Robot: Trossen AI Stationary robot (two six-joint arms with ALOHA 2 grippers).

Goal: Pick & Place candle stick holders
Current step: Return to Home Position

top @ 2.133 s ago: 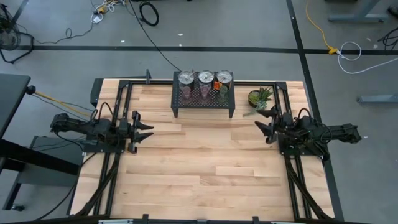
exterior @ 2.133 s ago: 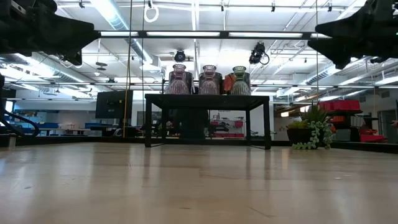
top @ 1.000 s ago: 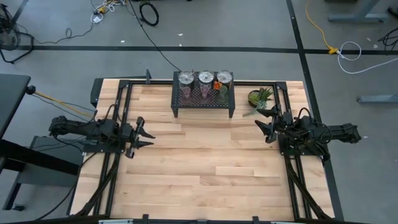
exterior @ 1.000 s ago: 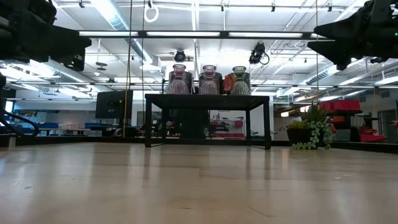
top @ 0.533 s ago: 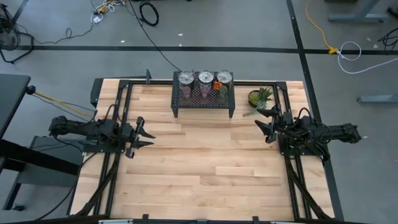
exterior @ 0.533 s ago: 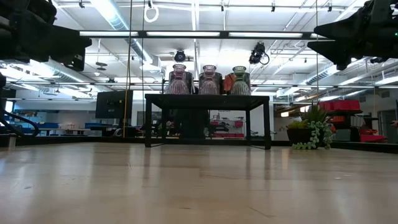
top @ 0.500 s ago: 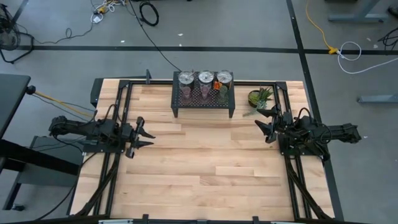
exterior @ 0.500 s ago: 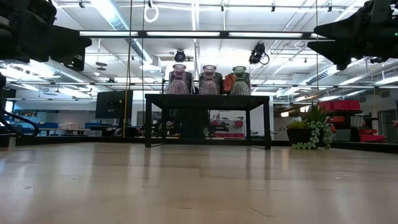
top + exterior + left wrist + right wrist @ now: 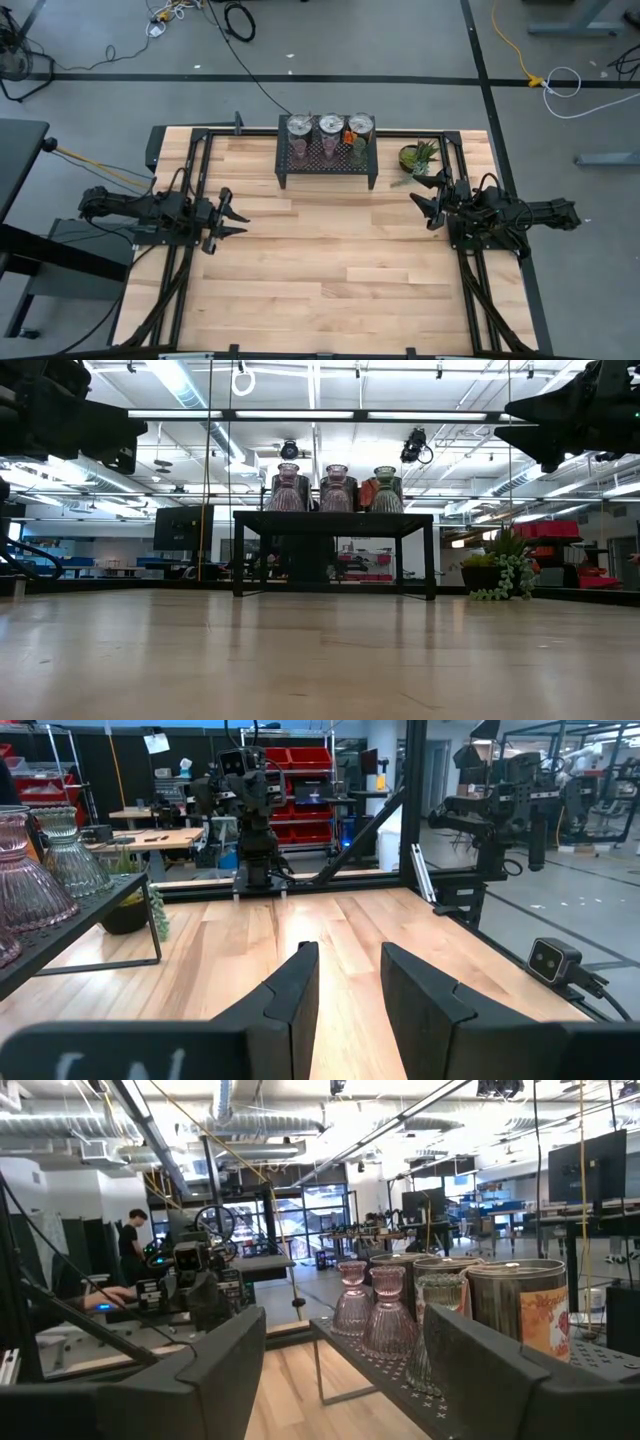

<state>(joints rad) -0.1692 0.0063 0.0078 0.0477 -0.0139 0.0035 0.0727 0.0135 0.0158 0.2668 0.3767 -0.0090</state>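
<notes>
Three shiny silver round holders (image 9: 299, 126) (image 9: 330, 125) (image 9: 360, 125) stand in a row on the black mesh rack (image 9: 327, 165) at the table's far middle. The right-hand one has an orange part (image 9: 520, 1320). In front of them stand three tinted glass holders, two pinkish (image 9: 288, 490) (image 9: 337, 488) and one olive-green (image 9: 386, 490). My left gripper (image 9: 233, 217) (image 9: 350, 982) is open and empty at the table's left, pointing right. My right gripper (image 9: 424, 198) (image 9: 345, 1330) is open and empty at the right, pointing left.
A spiky green potted plant (image 9: 418, 157) stands right of the rack, just beyond my right gripper. Bare wooden table (image 9: 330, 250) lies between the arms. Black frame rails (image 9: 180, 290) run along the table's left and right sides. A person (image 9: 130, 1240) shows in the room beyond.
About two seconds ago my left gripper drew back a little toward the table's left and near edges. It has been still for the last second. The holders and my right gripper have not moved.
</notes>
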